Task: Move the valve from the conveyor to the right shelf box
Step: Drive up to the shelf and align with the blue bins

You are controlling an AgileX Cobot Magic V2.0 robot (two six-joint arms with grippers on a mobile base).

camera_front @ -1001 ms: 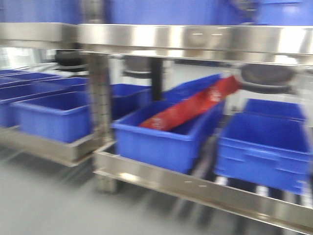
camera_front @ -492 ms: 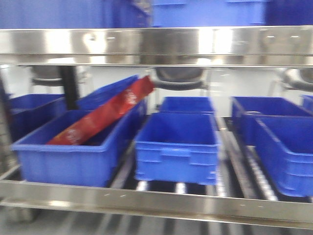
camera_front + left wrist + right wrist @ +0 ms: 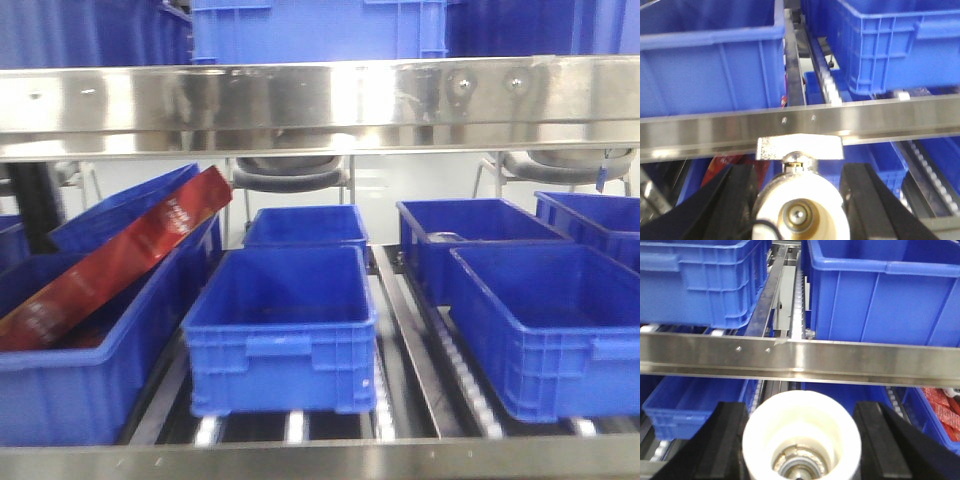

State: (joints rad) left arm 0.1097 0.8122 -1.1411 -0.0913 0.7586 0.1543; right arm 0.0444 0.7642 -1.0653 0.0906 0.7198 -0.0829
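In the left wrist view a valve point(image 3: 799, 212) points its white cap at the camera, with a silver handle point(image 3: 800, 147) on top. My left gripper point(image 3: 800, 169) is shut on it, black fingers point(image 3: 740, 200) pressed to both sides. My right gripper point(image 3: 801, 407) is shut on a second valve point(image 3: 801, 432), which shows only its white cap end. Both hang just in front of and below a steel shelf rail point(image 3: 800, 357). Open blue boxes stand on the shelf: one in the middle point(image 3: 280, 330), one at the right point(image 3: 550, 330). The conveyor is out of view. Neither gripper appears in the front view.
A blue box on the left point(image 3: 90, 390) holds a slanted red packet point(image 3: 110, 265). More blue boxes stand behind point(image 3: 305, 225) and on the shelf above point(image 3: 320, 30). Roller tracks point(image 3: 440, 350) run between the boxes. Steel rails point(image 3: 320, 95) cross above and below the opening.
The front view has swung to the right along the shelf: the box with the red packet slid from centre to the left edge, and the blur has settled.
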